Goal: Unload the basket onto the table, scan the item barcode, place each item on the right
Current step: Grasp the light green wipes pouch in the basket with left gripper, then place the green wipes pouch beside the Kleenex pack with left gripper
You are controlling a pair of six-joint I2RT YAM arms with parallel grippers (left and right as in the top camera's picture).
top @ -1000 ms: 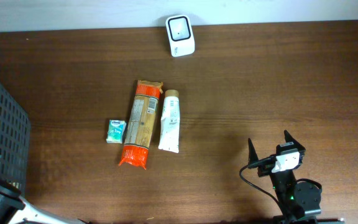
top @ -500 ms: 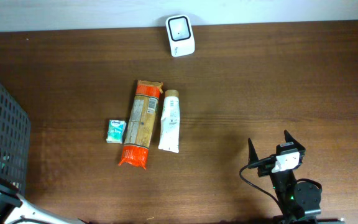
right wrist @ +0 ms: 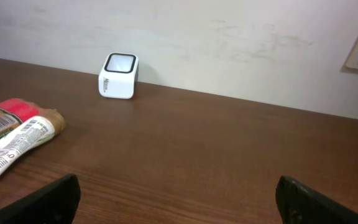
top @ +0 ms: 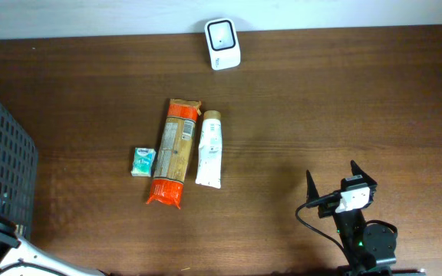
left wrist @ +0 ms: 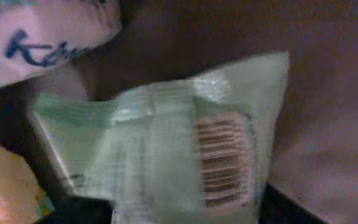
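In the left wrist view a pale green plastic packet [left wrist: 166, 155] fills the frame, its barcode [left wrist: 222, 162] facing the camera. My left gripper [left wrist: 185, 214] is shut on the packet's lower end, a dark finger showing at each bottom corner. The packet hangs over other packs in dim light. The white scanner [top: 222, 34] stands at the table's far edge, also seen in the right wrist view as the scanner [right wrist: 118, 75]. My right gripper [top: 331, 170] rests near the front right, open and holding nothing, wide apart in its own right gripper [right wrist: 178, 190] view.
A dark mesh basket [top: 6, 169] stands at the left edge. On the table lie an orange pasta bag [top: 175, 151], a white tube [top: 209, 149] and a small green box [top: 143, 162]. A white pack with blue lettering [left wrist: 48, 31] lies beside the green packet.
The part of the left arm at the bottom-left corner of the overhead view has shifted slightly. The right arm and the table items have not moved.
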